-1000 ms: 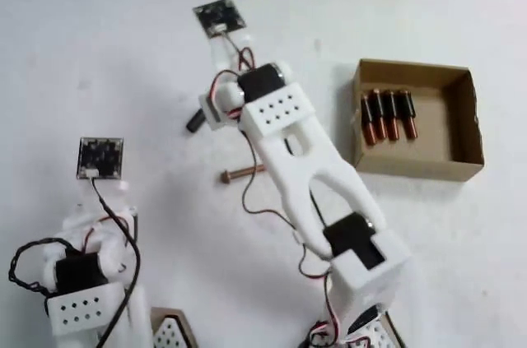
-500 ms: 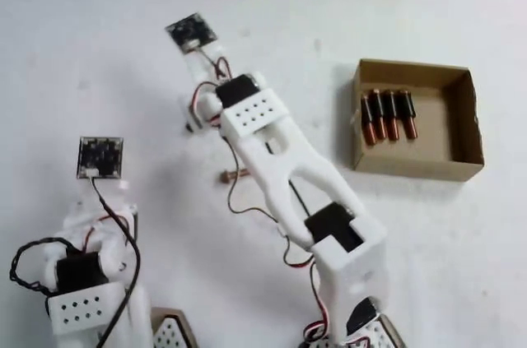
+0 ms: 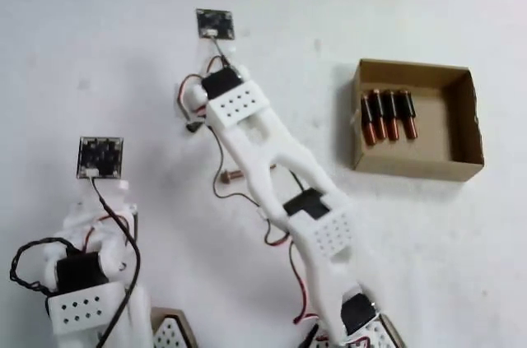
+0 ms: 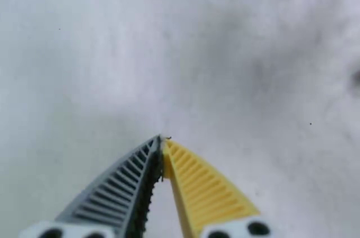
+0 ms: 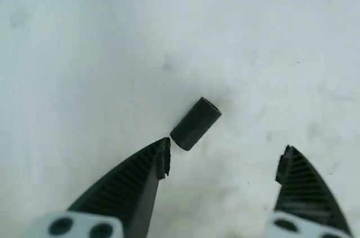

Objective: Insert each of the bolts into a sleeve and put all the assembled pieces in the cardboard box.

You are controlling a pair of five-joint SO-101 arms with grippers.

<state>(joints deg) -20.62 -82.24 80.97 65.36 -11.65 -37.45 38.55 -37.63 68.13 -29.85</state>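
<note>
Over the last second the right arm swings away from the cardboard box (image 3: 417, 169) and stretches farther across the table (image 3: 115, 52), its forearm dropping lower. It now covers most of the loose bolt (image 3: 230, 175), of which only the head end shows beside the arm. The right gripper (image 5: 225, 158) stands with its jaws spread wide over the one remaining black sleeve (image 5: 196, 123). The sleeve lies on its side on the table, one end just beside the tip of one finger and well apart from the other. Nothing is held. The left gripper (image 4: 162, 143) has its jaws pressed together on nothing, low over bare table near the front edge, and shows no shift across the period. Four assembled pieces (image 3: 387, 115) lie side by side in the box, unchanged. Assessment: the move positions the right arm to take the sleeve, the first step for the final pair. The sleeve sits off-centre in the opening, so closing as placed may push it rather than seat it squarely.
</note>
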